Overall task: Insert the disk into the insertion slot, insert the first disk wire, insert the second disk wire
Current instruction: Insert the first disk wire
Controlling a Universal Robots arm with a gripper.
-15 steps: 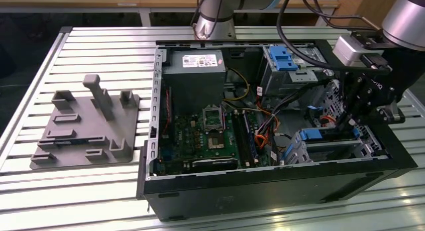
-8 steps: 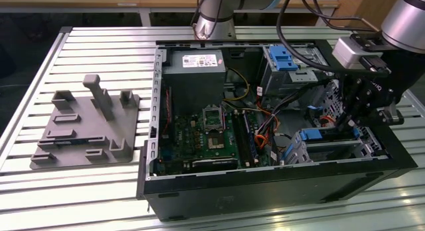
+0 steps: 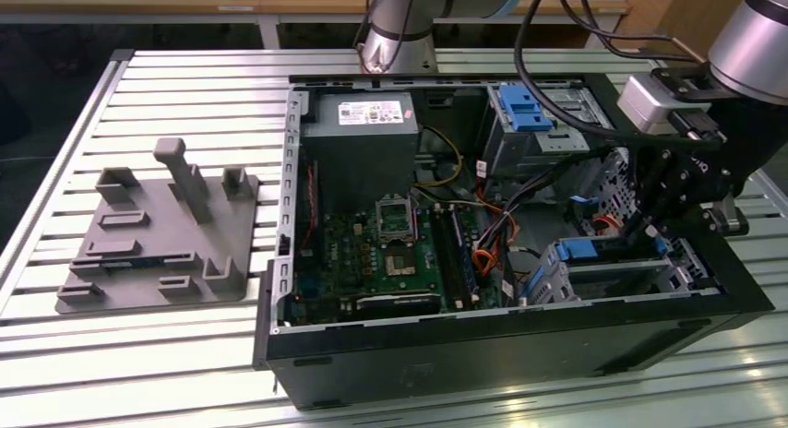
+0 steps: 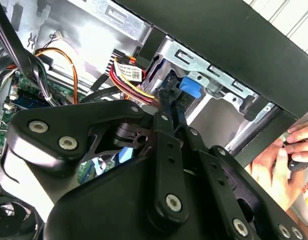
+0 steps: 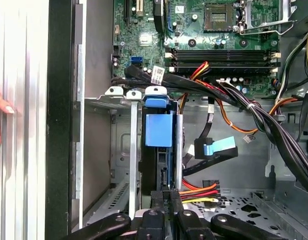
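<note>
The disk (image 5: 159,129), black in its bright blue carrier, sits in the insertion slot (image 5: 104,150), a silver perforated cage at the case's near corner on the exterior view's right. There the carrier's blue front (image 3: 600,252) shows in the cage (image 3: 552,282). My gripper (image 5: 166,199) hangs just behind the disk's rear edge. It is shut on the black plug of a disk wire (image 5: 200,192) with red, yellow and orange leads. In the second wrist view the fingertips (image 4: 164,107) pinch that plug (image 4: 137,89) next to the blue carrier (image 4: 190,86). A second wire with a blue plug (image 5: 214,147) hangs loose beside the disk.
A person's hand (image 4: 286,155) rests outside the case wall near the slot. Black cable bundles (image 5: 274,130) cross beside the gripper. A taller cage with a blue latch (image 3: 530,110), the motherboard (image 3: 394,253) and the power supply (image 3: 364,124) fill the case. A grey fixture plate (image 3: 161,234) lies on the slatted table.
</note>
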